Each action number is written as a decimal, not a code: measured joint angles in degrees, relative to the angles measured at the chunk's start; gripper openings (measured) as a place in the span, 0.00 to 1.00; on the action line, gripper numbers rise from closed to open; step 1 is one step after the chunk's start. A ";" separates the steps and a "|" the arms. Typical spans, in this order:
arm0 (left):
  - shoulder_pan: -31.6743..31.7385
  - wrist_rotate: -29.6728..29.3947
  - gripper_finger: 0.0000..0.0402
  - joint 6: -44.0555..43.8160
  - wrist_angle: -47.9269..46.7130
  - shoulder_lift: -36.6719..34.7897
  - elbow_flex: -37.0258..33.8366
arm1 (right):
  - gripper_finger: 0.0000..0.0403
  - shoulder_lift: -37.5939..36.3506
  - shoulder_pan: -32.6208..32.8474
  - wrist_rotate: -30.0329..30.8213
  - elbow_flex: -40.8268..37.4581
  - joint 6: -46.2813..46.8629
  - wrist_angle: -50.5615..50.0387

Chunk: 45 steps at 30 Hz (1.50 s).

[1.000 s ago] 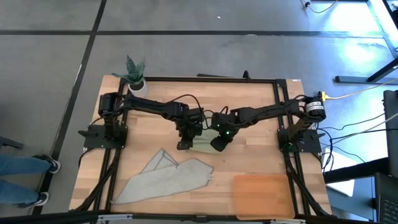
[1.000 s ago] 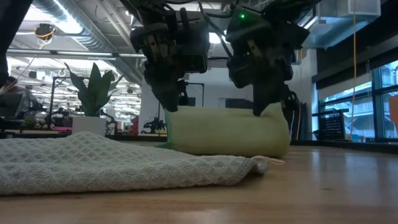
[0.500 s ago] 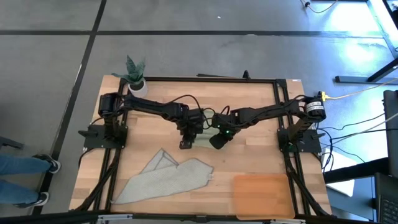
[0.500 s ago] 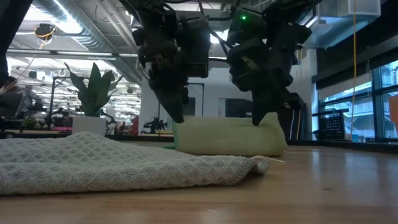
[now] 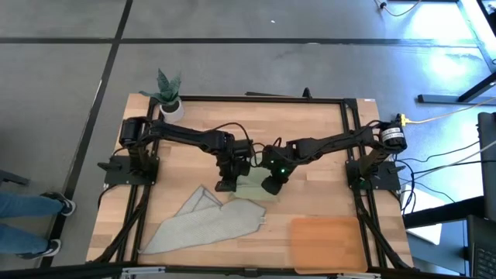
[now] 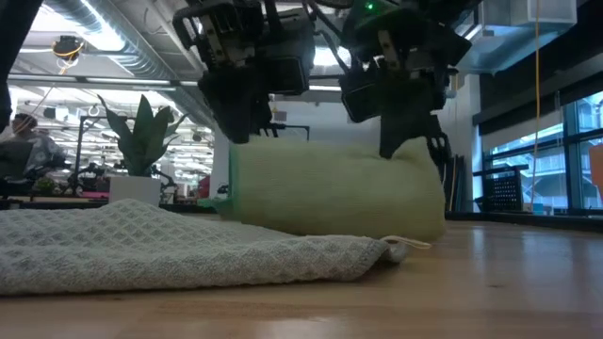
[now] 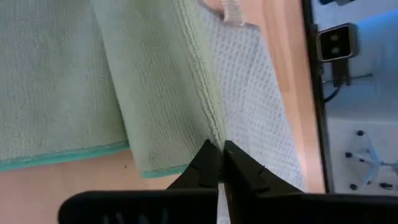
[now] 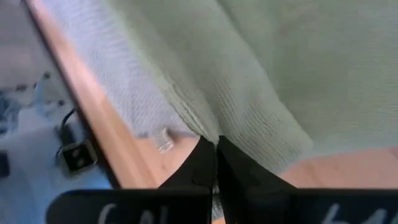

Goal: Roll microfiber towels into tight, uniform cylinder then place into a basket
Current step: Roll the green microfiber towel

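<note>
While both arms reach in over the middle of the wooden surface (image 5: 310,139), the left hand (image 5: 225,185) and the right hand (image 5: 270,184) sit close side by side, each pinched shut on an edge of the green towel (image 5: 253,187). Seen from overhead, the left hand holds the cloth at its nine o'clock end and the right hand at its three o'clock end, with only a small strip of green showing between them. From the level view the green towel (image 6: 334,193) hangs as a wide folded sheet below the two hands, its lower edge behind the grey towel (image 6: 179,250). The left wrist camera shows the closed fingertips (image 7: 208,163) clamped on the hemmed edge of the green towel (image 7: 155,93), with the waffle weave of the grey towel (image 7: 255,106) just beyond it. The right wrist camera shows the same on its side: fingertips (image 8: 205,158) shut on the green towel (image 8: 280,74). The grey towel (image 5: 205,221) lies loosely spread toward seven o'clock of the hands, its nearest corner touching the green one. The basket (image 5: 325,242) rests flat near the five o'clock corner, well apart from both towels. A potted plant (image 5: 168,93) stands at the eleven o'clock corner.
</note>
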 joint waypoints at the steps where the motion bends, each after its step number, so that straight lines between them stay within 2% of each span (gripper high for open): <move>1: -0.11 -0.46 0.00 -0.33 0.02 0.00 -0.02 | 0.02 0.00 0.00 1.19 0.00 1.03 0.04; 12: -0.03 -5.12 0.00 -3.49 0.27 0.00 -0.07 | 0.02 0.00 -0.03 6.70 -0.07 3.29 -0.19; 18: -0.08 -12.26 0.00 -3.53 1.23 0.00 -0.11 | 0.02 0.00 -0.11 10.03 -0.11 1.81 -1.05; 22: 0.05 -13.59 0.00 -3.48 2.44 0.00 -0.13 | 0.02 0.00 -0.11 11.98 -0.10 1.83 -2.40; 27: -0.01 -18.87 0.00 -3.24 5.96 0.00 -0.13 | 0.02 0.00 -0.11 17.13 -0.04 2.99 -6.63; 30: -0.01 -20.44 0.00 -3.18 7.16 0.02 -0.15 | 0.02 0.00 -0.11 17.66 -0.07 2.99 -7.20; 33: 0.01 -19.86 0.00 -3.03 7.46 0.02 -0.15 | 0.02 0.00 -0.11 18.03 -0.09 3.08 -7.37; 37: 0.03 -13.54 0.00 -2.95 6.00 0.02 -0.13 | 0.02 0.00 -0.22 9.38 -0.07 0.33 -5.56; 39: 0.01 -10.98 0.00 -2.72 5.03 0.02 -0.11 | 0.02 0.00 -0.22 7.25 -0.07 0.08 -4.67; 41: 0.07 -9.93 0.00 -1.18 4.35 0.02 -0.07 | 0.02 0.00 -0.20 8.18 0.00 0.23 -4.54; 45: 0.11 -13.10 0.00 -0.10 5.47 0.02 -0.08 | 0.02 0.00 -0.14 14.87 -0.03 2.21 -5.18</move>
